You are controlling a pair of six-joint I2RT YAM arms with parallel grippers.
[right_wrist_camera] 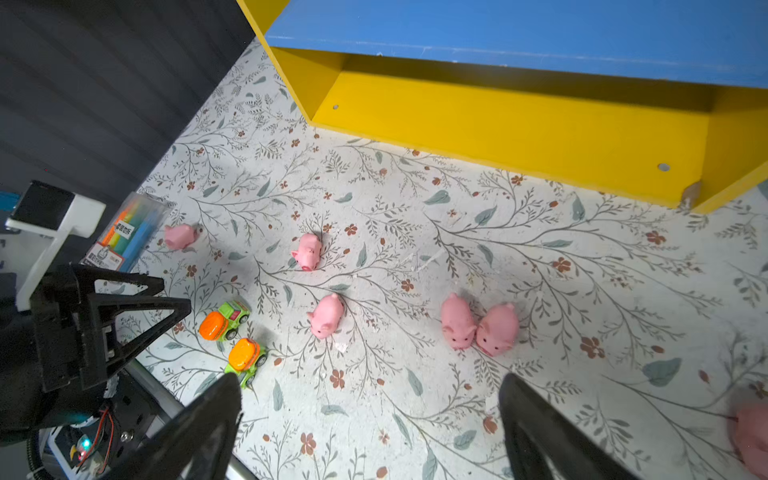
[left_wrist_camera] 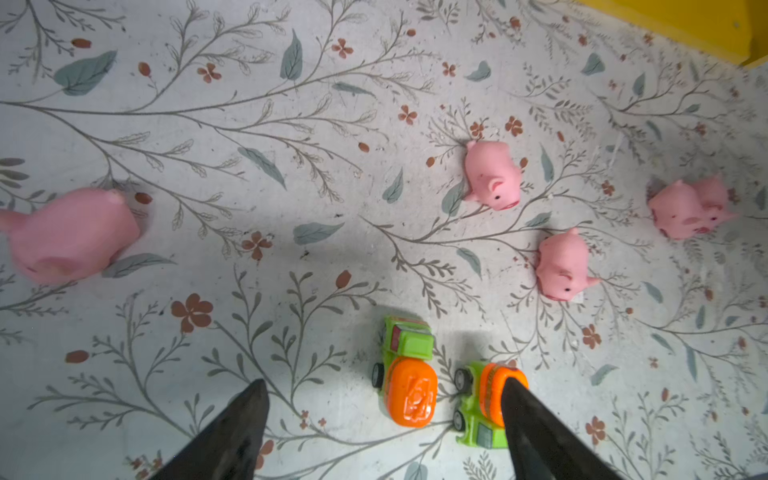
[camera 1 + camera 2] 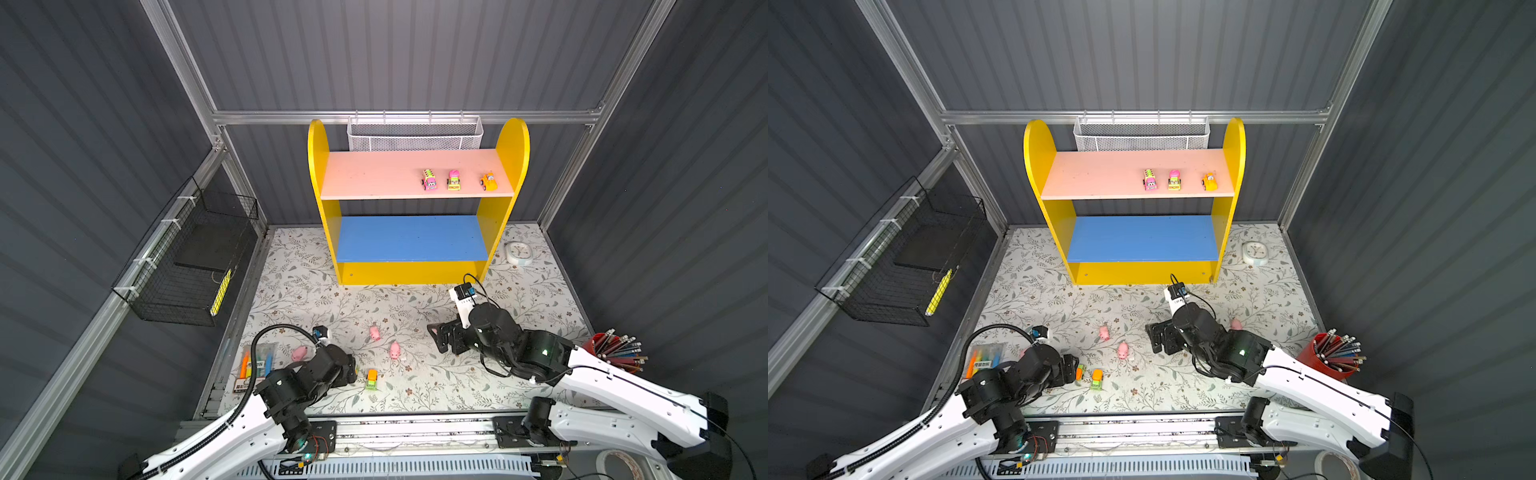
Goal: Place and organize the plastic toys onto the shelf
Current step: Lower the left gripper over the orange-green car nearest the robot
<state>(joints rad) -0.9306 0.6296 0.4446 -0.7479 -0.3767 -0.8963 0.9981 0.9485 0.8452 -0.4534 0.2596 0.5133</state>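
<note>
Floral-print desk (image 3: 332, 303), walled in by dark panels (image 3: 415, 62), carries the loose plastic toys (image 3: 395, 350): two orange-and-green vehicles (image 2: 409, 374) side by side and pink pigs (image 1: 327, 315) scattered around them. Three more vehicles (image 3: 454, 180) line the right half of the pink upper board (image 3: 374, 174) of the shelf (image 3: 318, 166). Left jaws hang wide apart and empty low over the two vehicles, one fingertip (image 2: 523, 415) overlapping one of them, while right jaws, likewise spread and holding nothing, hover before the shelf near two touching pigs (image 1: 457, 324).

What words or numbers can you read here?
None can be read for sure.
Marker pack label: dark characters, too blurred.
Clock face: too small.
Truck roof: a raised mark, unclear.
</note>
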